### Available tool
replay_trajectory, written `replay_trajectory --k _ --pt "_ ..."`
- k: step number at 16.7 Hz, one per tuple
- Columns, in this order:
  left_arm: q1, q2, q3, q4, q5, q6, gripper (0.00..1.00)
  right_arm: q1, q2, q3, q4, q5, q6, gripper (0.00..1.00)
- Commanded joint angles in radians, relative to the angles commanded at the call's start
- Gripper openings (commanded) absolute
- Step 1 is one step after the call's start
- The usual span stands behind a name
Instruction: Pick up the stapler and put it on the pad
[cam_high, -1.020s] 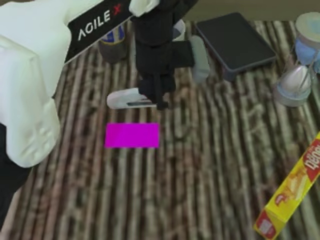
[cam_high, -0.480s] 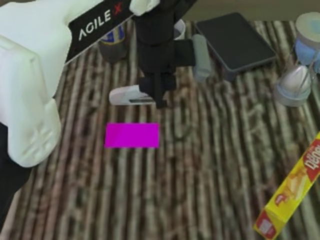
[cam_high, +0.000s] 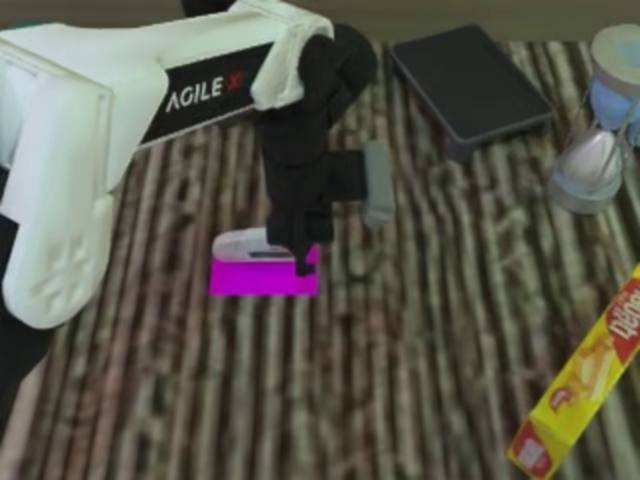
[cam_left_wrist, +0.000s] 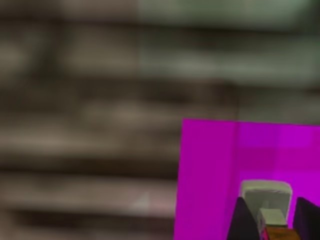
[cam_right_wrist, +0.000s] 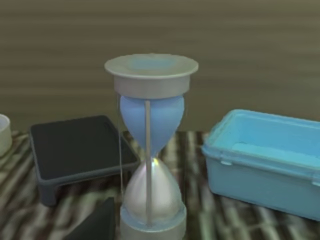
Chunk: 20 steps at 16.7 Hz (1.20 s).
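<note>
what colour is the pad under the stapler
Bright magenta, plain and unmarked; the pad shows best in the top view, beneath the stapler.

Legible text, top view only:

1. Left arm (cam_high: 150, 95): black panel on the white link, white lettering "AGILE" followed by a red "X".
2. Yellow carton box (cam_high: 585, 385), lower right of table: white lettering on a red patch of the long face, partly cut off at the frame edge; not legible. Red patch near its lower end, too small to read.

Left wrist view, right wrist view: no readable txt, nos. or signs.
</note>
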Motion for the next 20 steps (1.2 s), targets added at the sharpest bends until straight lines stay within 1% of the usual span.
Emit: replay_trajectory --k 3,7,20 --pt "0.005 -0.004 -0.063 0.064 0.001 0.011 0.00 0.000 0.000 0.000 0.000 0.000 0.000 1.00" --pt "0.005 -0.004 -0.064 0.065 0.001 0.011 0.00 0.000 0.000 0.000 0.000 0.000 0.000 1.00" --pt "0.005 -0.004 -0.064 0.065 0.001 0.011 0.98 0.000 0.000 0.000 0.000 0.000 0.000 1.00"
